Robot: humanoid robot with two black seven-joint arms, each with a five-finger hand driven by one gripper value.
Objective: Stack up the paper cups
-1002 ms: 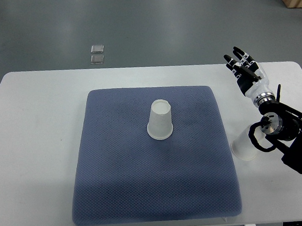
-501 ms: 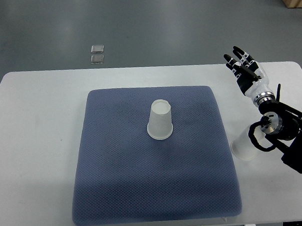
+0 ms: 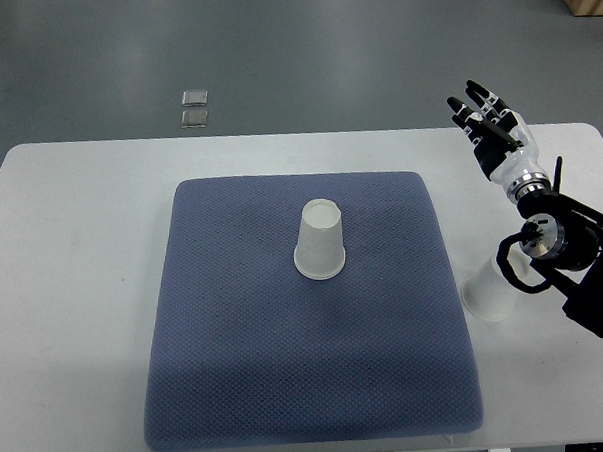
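Observation:
A white paper cup stands upside down near the middle of the blue-grey mat. A second white paper cup stands on the white table just right of the mat, partly hidden by my right arm's black cable and wrist. My right hand is raised over the table's far right corner, well beyond that cup, fingers spread and holding nothing. My left arm is out of view.
The white table carries the mat. The table's right edge runs close behind my right arm. Two small clear squares lie on the grey floor beyond the table.
My right hand has shifted slightly up and to the right, away from the cup beside the mat. Both cups stay where they were.

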